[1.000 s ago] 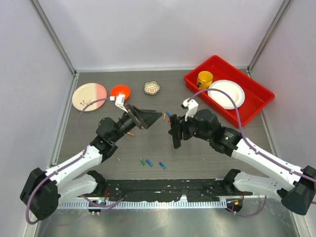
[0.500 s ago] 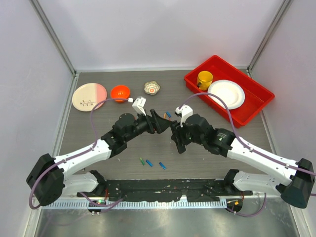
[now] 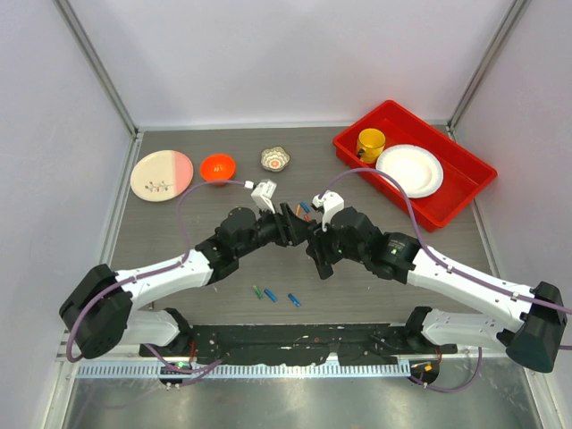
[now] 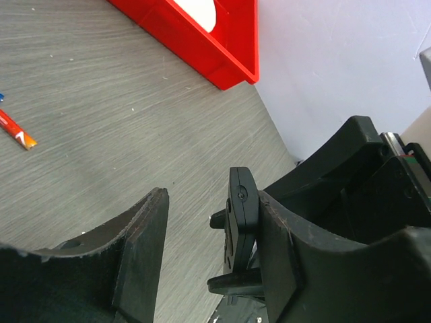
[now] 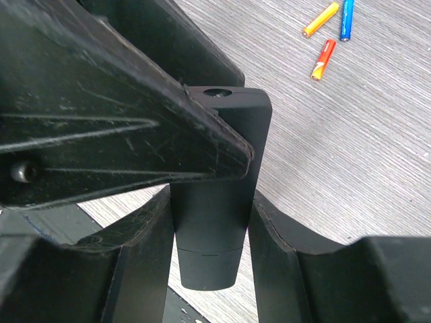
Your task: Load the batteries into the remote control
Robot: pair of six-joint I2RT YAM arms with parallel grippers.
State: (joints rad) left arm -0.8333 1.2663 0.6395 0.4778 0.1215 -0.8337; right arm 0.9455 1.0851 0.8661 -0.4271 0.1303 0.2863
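Swung inward since the earlier frame, the left pincer (image 4: 210, 208) is now spread astride the remote control (image 4: 241, 205), one finger touching it. The remote control is held above the worktop (image 3: 161, 223), gripped across its width by the right pincer (image 5: 210, 222); batteries (image 3: 273, 294) lie nearer the bases.

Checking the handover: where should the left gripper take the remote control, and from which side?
Take the remote control by its free end, the part sticking out past the right gripper, which clamps the body across its width. Come in end-on from the side opposite that gripper and pinch the two flat faces. The bar is slimmest that way, and the left gripper straddles it there, not yet closed.
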